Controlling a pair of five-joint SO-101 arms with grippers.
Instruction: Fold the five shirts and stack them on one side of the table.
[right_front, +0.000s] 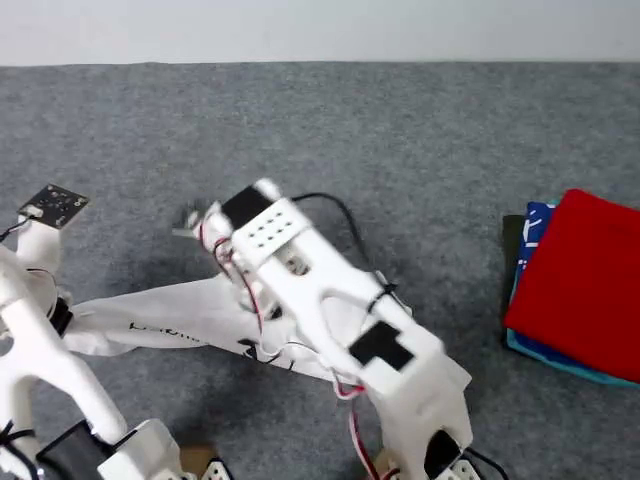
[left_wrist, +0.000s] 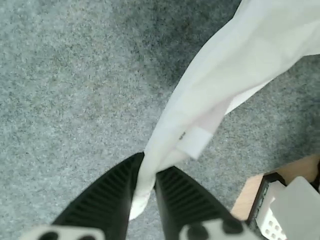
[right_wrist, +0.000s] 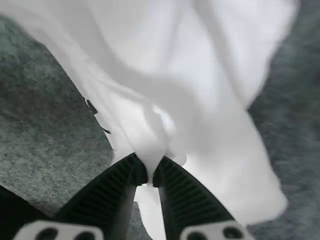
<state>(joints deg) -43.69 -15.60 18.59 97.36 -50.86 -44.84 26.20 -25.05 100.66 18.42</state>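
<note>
A white shirt (right_front: 170, 315) lies stretched and crumpled across the grey table (right_front: 400, 140), near the front. In the left wrist view my left gripper (left_wrist: 149, 162) is shut on a thin edge of this white shirt (left_wrist: 225, 75), which trails away over the carpet. In the right wrist view my right gripper (right_wrist: 149, 172) is shut on a bunched fold of the white shirt (right_wrist: 190, 75), with cloth hanging slack around it. From above, the left arm (right_front: 40, 340) stands at the shirt's left end. The right arm (right_front: 300, 270) leans over its middle and hides part of it.
A stack of folded shirts sits at the table's right edge: a red one (right_front: 585, 280) on top, a blue one (right_front: 535, 225) under it and a dark one (right_front: 512, 240) below. An arm base (left_wrist: 285, 210) and the wooden table edge (left_wrist: 255, 192) lie close to the left gripper.
</note>
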